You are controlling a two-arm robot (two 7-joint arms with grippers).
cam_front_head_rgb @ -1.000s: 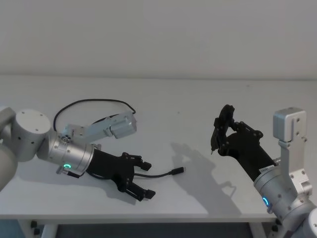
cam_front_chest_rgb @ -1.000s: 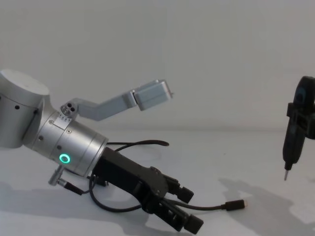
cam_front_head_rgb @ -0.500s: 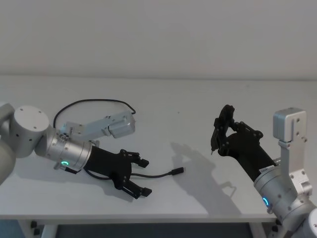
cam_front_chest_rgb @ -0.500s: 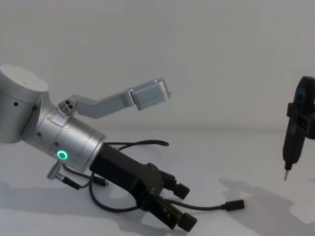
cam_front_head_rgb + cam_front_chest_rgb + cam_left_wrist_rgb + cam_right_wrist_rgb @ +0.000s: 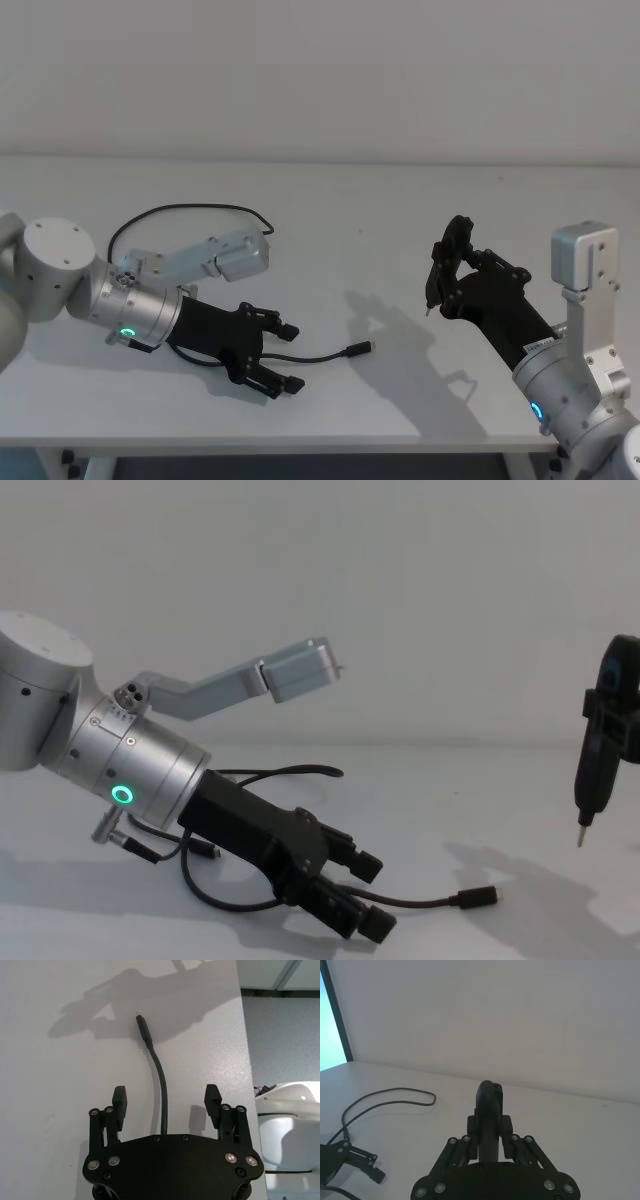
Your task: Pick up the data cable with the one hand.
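While the left gripper (image 5: 290,357) hovers low at the near left of the white table (image 5: 360,200), jaws wide and empty astride the data cable (image 5: 161,1080) just behind its plug (image 5: 358,347), the grasp is in hand; next, close squarely on the cord. At the right, well apart, the right gripper (image 5: 452,265) clamps a pointed black tool (image 5: 598,760); nothing appears to obstruct.

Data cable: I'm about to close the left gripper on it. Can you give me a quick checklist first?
1. Left gripper is open: ok.
2. Data cable runs between its fingers, roughly centred in the left wrist view: ok.
3. Fingertips are low enough to catch the cable on the table: cannot tell.
4. Rest of the cable is free to lift: cannot tell, as part of it runs under the left arm.
5. Right gripper, shut on a pointed tool, is raised well clear to the right: ok.
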